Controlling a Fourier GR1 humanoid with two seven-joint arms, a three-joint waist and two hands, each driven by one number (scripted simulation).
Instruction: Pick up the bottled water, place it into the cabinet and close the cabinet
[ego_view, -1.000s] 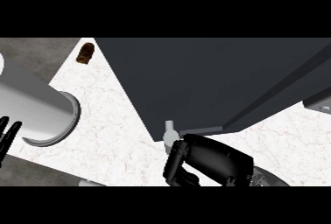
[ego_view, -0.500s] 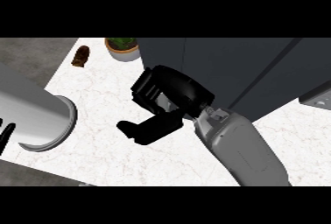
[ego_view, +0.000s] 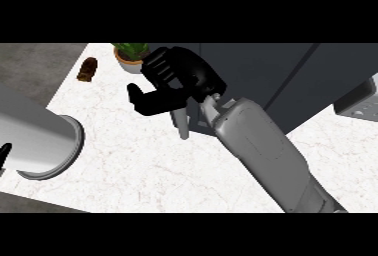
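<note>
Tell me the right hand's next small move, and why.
Probably swing the dark grey cabinet door shut by its slim grey handle. The black right hand is curled over that handle's top end, and no bottled water shows on the white marble counter, so closing seems to be what remains.

The cabinet (ego_view: 280, 75) stands on the counter (ego_view: 148, 155) at the back right. Left of it, at the far edge, stands a potted plant (ego_view: 130, 54), and further left lies a small bottle (ego_view: 88, 69). The right hand (ego_view: 177, 77) is before the cabinet's left corner, beside the plant.
</note>
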